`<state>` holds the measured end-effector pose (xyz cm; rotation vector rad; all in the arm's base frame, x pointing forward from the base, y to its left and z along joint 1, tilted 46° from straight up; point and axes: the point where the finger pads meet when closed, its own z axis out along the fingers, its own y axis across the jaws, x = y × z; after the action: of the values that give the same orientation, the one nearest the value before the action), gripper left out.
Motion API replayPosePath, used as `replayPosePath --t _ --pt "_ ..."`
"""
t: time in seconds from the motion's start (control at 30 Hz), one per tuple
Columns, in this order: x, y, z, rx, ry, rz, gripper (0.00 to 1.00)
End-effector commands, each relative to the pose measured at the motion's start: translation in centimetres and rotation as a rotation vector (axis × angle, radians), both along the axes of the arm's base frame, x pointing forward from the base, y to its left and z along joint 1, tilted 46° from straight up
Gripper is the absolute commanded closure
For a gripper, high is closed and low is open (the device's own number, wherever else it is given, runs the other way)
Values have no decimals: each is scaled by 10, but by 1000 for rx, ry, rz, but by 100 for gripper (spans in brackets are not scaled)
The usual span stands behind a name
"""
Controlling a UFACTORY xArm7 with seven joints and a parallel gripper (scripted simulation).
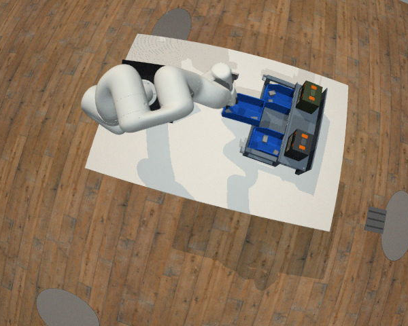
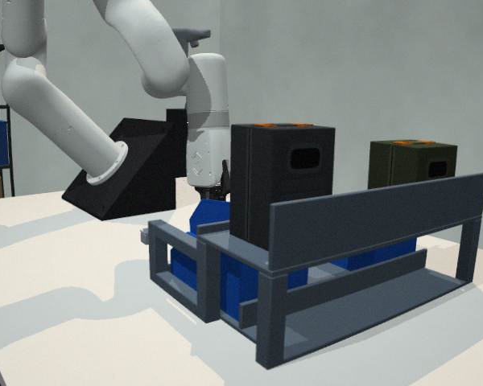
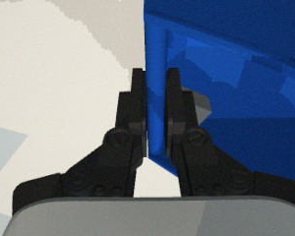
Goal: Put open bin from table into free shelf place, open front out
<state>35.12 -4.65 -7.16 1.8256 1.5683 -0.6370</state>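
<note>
The blue open bin (image 1: 247,109) (image 2: 210,214) (image 3: 236,98) is at the shelf's front, its inner end by the free place (image 1: 274,121) between the two other bins. Its inner end shows high in the exterior view; I cannot tell exactly how it is tilted or what bears it. Grey parts lie inside; one (image 3: 202,105) is beside my finger. My gripper (image 3: 154,88) (image 2: 212,194) is shut on the bin's end wall farthest from the shelf, one finger inside and one outside. The other blue bins (image 1: 281,100) (image 1: 264,142) stand in the shelf, holding grey parts.
The grey shelf (image 1: 303,123) (image 2: 370,307) has a raised board behind the bin row. A black case (image 1: 296,147) (image 2: 281,178) and a green case (image 1: 308,100) (image 2: 412,166) stand on that board, on either side of the free place's line. Side rails flank the row.
</note>
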Motion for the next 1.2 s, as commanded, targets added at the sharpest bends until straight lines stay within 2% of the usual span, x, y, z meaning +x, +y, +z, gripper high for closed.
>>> replayPosePath --t 0.0,1.0,1.17 --pt "1 2 0 2 -2 3 100" --pt "2 7 6 2 -2 2 100" --pt "3 16 14 3 -2 3 100"
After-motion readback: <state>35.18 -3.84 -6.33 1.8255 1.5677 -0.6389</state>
